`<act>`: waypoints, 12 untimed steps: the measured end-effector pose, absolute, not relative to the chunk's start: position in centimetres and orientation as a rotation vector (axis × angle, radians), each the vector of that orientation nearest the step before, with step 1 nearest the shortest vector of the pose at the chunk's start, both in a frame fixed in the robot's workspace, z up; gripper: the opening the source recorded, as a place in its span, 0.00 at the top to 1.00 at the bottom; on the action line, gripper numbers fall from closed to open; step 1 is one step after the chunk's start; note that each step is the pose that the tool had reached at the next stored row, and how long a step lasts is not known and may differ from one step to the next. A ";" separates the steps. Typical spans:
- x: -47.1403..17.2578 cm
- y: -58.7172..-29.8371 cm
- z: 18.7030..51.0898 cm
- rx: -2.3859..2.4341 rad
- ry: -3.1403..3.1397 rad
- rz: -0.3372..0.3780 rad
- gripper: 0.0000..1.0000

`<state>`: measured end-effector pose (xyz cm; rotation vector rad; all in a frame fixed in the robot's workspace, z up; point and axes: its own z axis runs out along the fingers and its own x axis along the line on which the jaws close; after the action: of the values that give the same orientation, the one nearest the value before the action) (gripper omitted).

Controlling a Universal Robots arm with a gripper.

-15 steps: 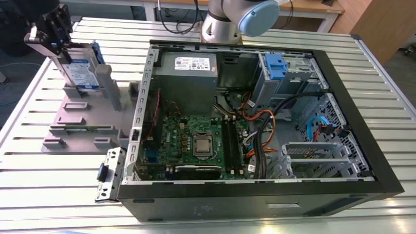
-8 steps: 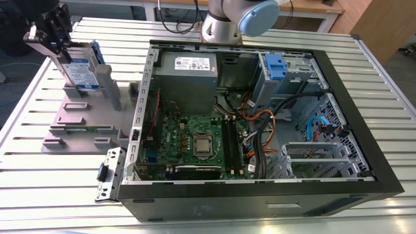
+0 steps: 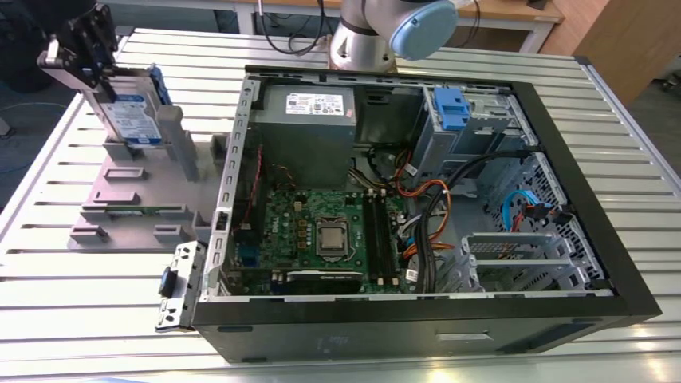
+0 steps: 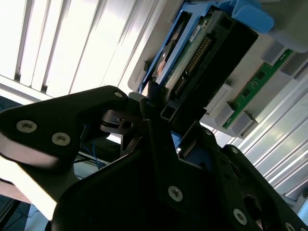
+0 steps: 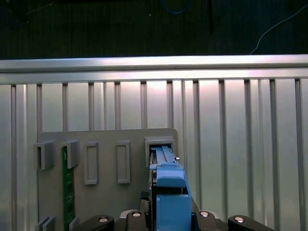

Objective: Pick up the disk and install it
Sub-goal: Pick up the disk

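Obs.: end effector [image 3: 101, 76] sits over the far corner of the slatted metal surface [image 3: 64, 279], at the exterior view's left. The disk [image 3: 135, 118] stands upright on edge in the grey stand [image 3: 139, 191], label facing the camera, with its blue carrier [image 3: 155, 84] along the edge nearer the case.

In the second wrist view the black fingers [image 4: 156, 134] lie either side of the disk's near end. From this angle they look pressed onto it, pinching the disk, though I can't see the contact itself cleanly.

In the first wrist view the disk's far end sits in a pocket of the stand; I see no gap there, so I log it as seated, not lifted.

A green circuit board [image 3: 136, 211] lies in another slot of the stand.

The open computer case [image 3: 596, 263] is just beside the stand, at the exterior view's right. Inside it, the blue-tabbed drive cage [image 3: 452, 108] sits near the grey power supply [image 3: 309, 120].
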<state>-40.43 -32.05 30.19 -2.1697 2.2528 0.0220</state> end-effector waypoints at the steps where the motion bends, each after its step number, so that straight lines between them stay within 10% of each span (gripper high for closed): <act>1: -40.4 -32.1 30.2 -2.170 2.253 0.022 0.64; 12: -40.4 -32.1 30.5 -2.170 2.253 0.022 0.64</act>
<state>-40.43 -32.05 30.47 -2.1697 2.2528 0.0220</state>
